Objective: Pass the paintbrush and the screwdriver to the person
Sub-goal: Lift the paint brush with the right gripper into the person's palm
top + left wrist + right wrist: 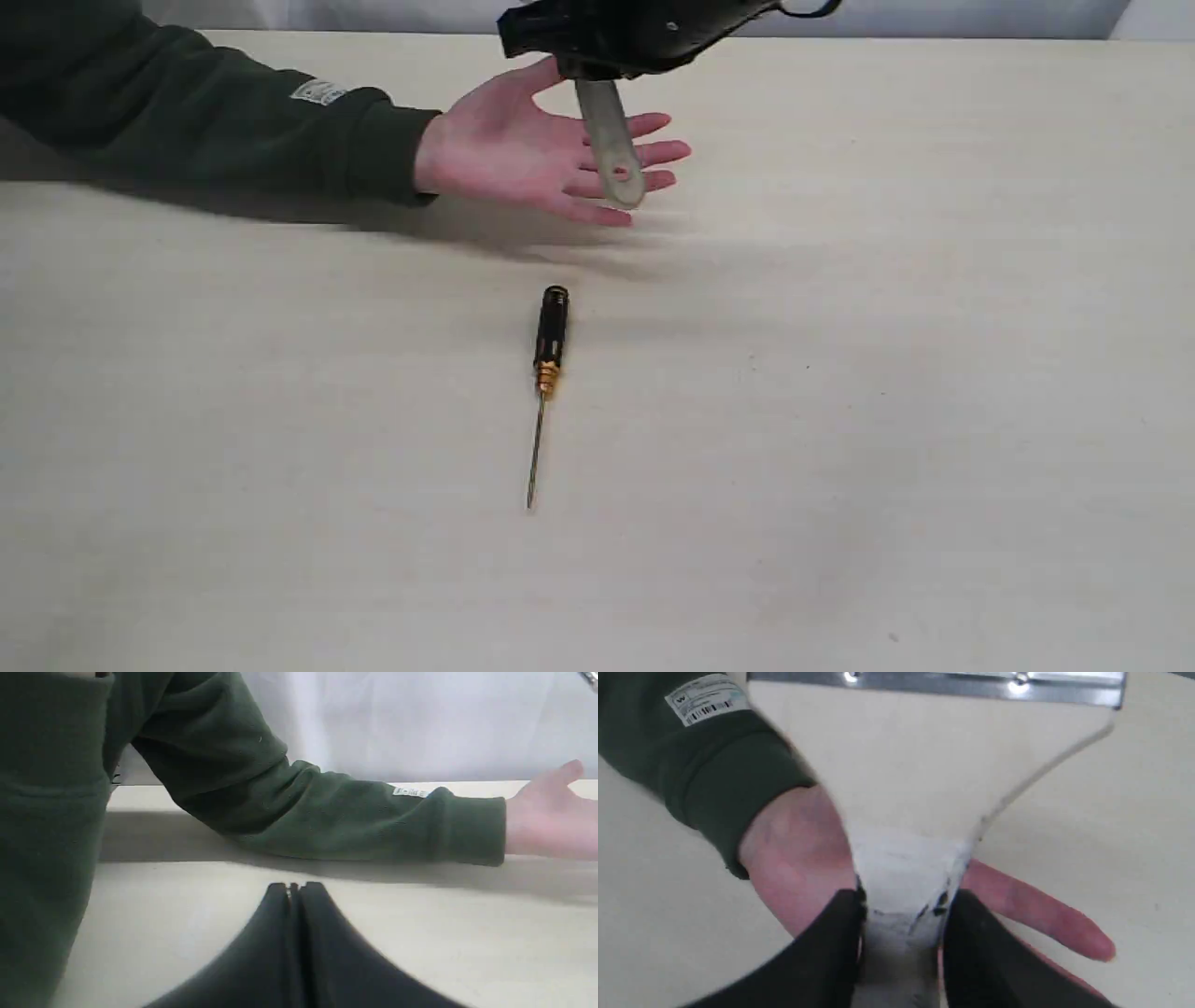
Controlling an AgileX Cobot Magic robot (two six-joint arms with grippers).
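My right gripper (597, 73) is shut on the paintbrush (611, 140), whose wooden handle with its hole hangs down over the person's open palm (523, 149). In the right wrist view the black fingers (840, 933) clamp the handle's neck (903, 886), the silver ferrule (934, 683) runs along the frame's edge, and the hand (798, 854) lies underneath. The bristles are out of view. The screwdriver (548, 345) lies on the table in the middle, black handle toward the hand. My left gripper (294, 889) is shut and empty, high over the table near the green sleeve (327, 812).
The pale table (887, 373) stretches wide around the screwdriver. The person's green-sleeved forearm (233, 121) lies across the far left of the table. A white backdrop (420, 718) stands behind the table's far edge.
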